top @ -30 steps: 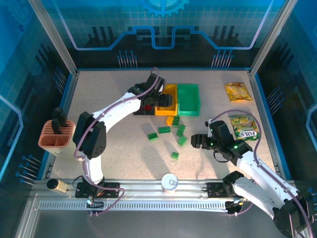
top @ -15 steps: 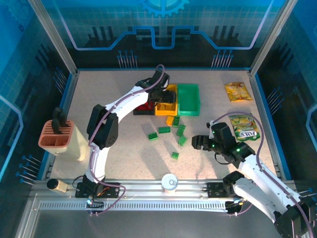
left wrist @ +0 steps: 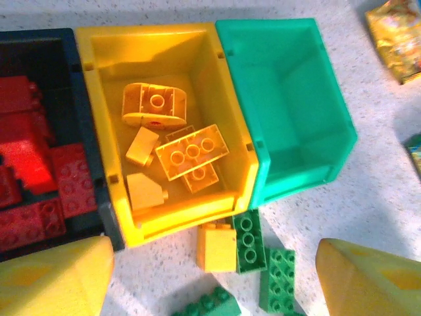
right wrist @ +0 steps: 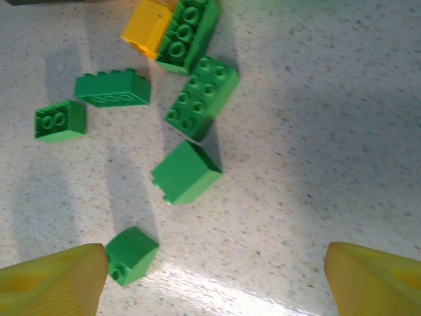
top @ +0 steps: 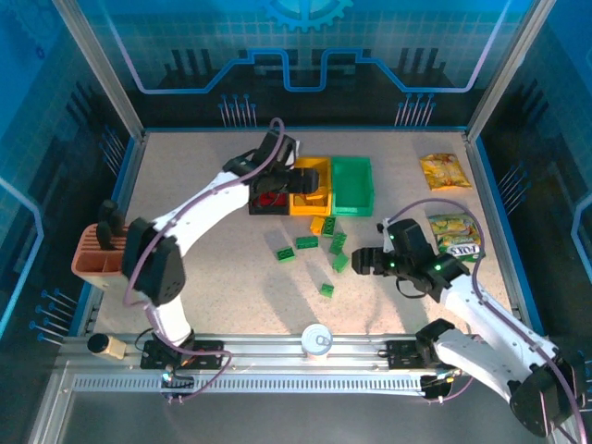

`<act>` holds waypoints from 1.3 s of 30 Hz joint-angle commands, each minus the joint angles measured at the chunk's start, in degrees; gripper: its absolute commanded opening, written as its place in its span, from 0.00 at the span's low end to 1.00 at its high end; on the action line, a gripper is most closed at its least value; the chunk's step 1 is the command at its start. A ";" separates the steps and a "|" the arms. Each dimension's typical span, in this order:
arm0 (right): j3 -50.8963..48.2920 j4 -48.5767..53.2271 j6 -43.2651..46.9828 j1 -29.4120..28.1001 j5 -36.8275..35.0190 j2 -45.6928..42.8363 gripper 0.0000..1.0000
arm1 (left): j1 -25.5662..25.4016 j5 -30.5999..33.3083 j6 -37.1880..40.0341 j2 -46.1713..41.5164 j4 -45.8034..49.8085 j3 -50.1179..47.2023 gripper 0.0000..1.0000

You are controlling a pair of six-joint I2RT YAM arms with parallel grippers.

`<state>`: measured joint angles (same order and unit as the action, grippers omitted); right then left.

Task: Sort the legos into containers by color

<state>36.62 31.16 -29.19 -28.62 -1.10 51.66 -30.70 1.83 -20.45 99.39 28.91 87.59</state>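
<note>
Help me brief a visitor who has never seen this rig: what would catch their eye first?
Three open plastic bins stand in a row at the far middle of the speckled table: the black bin holds red studded bricks, the yellow bin yellow bricks, the green bin is empty. Loose green studded bricks lie scattered just in front, near the open right gripper.

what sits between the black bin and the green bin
The yellow bin, holding yellow legos, stands side by side with the black bin and the green bin; clearest in the left wrist view.
</note>
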 commanded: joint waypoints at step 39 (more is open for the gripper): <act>51.76 11.34 -3.11 -10.76 -17.67 63.50 0.57 | -14.07 13.80 -18.31 -53.37 2.91 -55.86 0.79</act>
<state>86.65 39.86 -30.68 -39.33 -16.19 113.51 -44.42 14.20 -37.54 46.98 30.39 32.51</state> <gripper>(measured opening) 0.564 0.791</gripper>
